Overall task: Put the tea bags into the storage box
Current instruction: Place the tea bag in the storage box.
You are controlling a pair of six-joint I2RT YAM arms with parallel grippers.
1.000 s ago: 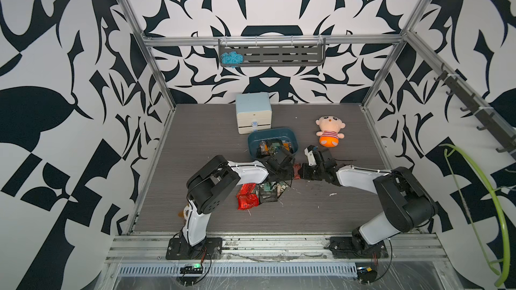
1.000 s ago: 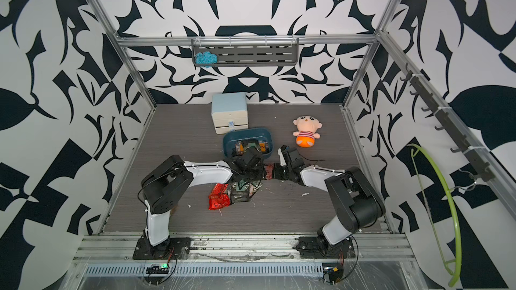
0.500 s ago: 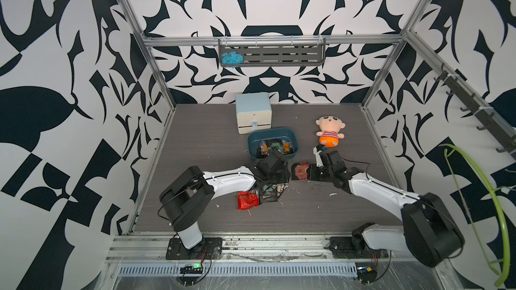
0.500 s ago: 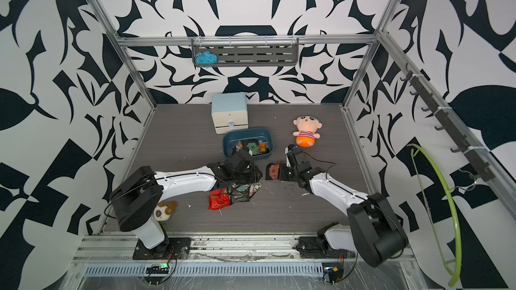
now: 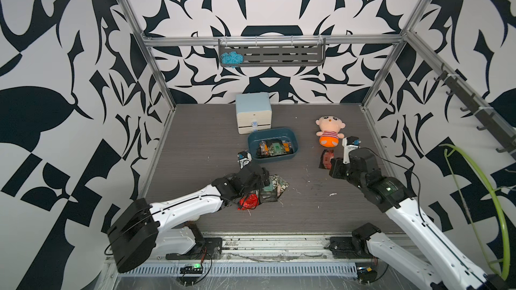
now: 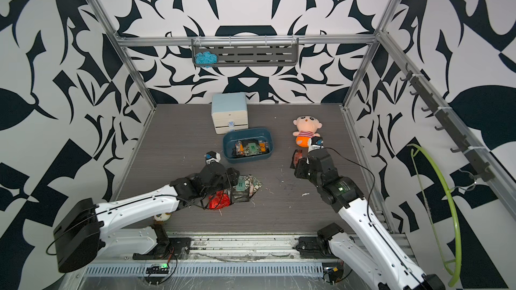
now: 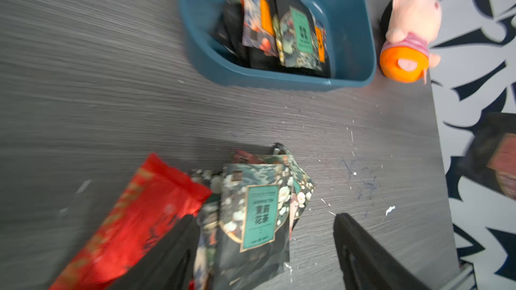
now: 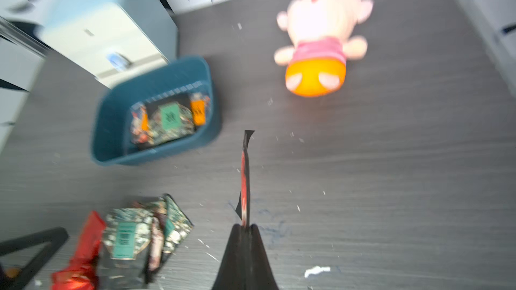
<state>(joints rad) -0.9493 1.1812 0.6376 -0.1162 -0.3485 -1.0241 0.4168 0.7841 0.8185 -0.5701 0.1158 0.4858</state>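
Note:
The storage box (image 5: pixel 252 146) is a dark teal tray in the middle of the table, and several tea bags (image 5: pixel 275 147) lie inside it. More tea bags (image 5: pixel 275 186) are piled nearer the front, with a shiny red one (image 5: pixel 248 201) beside them. My left gripper (image 7: pixel 265 217) hovers open over this pile, its fingers either side of a black sachet with a teal label (image 7: pixel 259 213). My right gripper (image 8: pixel 245 225) is shut on a red-and-black tea bag (image 8: pixel 245 179), held edge-on above the table right of the box (image 8: pixel 111 124). Both top views show this held sachet (image 6: pixel 296 159).
A pale blue drawer cabinet (image 5: pixel 253 112) stands just behind the box. A plush doll (image 5: pixel 329 131) lies to the right, close to my right gripper. A wall shelf (image 5: pixel 293 57) holds blue yarn. Small white scraps (image 8: pixel 317 270) dot the table.
My left gripper rose and shifted left over the pile near the front and opened wide. My right arm carried its tea bag to the right, away from the box.

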